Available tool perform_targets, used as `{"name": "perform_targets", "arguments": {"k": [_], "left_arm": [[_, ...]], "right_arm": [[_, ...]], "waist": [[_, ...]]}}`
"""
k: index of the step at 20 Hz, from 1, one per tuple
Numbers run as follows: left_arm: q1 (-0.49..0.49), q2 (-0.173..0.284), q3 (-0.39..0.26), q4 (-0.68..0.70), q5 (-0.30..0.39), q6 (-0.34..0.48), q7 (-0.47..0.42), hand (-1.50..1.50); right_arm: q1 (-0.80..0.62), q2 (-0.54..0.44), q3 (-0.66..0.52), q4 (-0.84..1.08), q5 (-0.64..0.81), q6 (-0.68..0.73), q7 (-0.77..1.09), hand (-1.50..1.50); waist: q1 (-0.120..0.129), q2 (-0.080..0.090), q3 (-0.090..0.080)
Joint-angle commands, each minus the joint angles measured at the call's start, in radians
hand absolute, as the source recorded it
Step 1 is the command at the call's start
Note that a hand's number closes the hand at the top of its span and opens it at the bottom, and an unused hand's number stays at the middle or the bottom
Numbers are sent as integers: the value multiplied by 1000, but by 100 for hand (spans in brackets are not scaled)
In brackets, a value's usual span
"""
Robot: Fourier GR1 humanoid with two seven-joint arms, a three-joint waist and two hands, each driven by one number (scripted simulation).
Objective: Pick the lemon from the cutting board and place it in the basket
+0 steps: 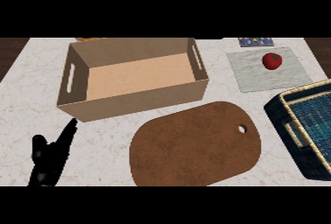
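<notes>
Brown oval cutting board [194, 146] (bare), woven blue basket [304, 131], left hand [48, 162] resting.

Looking like a kitchen. Showing a pale marble counter [39, 70] bearing a brown cutting board [194, 144], a woven basket [310, 131] and a cardboard box [132, 78].

The flat brown wooden cutting board [194, 146] lies low at near centre, with bare top. A tall tan cardboard box [132, 78] blocks the far left. The dark blue woven basket [307, 131] walls off the near right. Pale marble worktop [103, 140] shows open between board and box, beside the left robot hand [51, 159].
</notes>
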Motion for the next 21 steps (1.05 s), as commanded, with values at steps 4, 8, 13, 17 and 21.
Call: {"name": "perform_targets", "arguments": {"k": [4,8,13,17,21], "left_arm": [[37,-13,-12,52,7,-36,27,0],[4,11,37,63,41,-62,67,0],[26,-1,8,20,6,-53,75,0],[53,-56,-12,36,-14,-21,29,0],[23,-35,7,87,-14,-54,19,0]], "right_arm": [[6,-65,-66,237,69,68,-304,-150],[-43,-50,-83,316,57,46,-321,-150],[-98,-117,-181,489,-16,89,-321,-150],[-121,-236,-262,642,-44,135,-304,-150],[-102,-308,-306,781,-58,207,-360,-150]], "waist": [[3,7,-12],[3,6,-13],[4,6,-12],[4,7,-12],[-2,8,-12]]}}
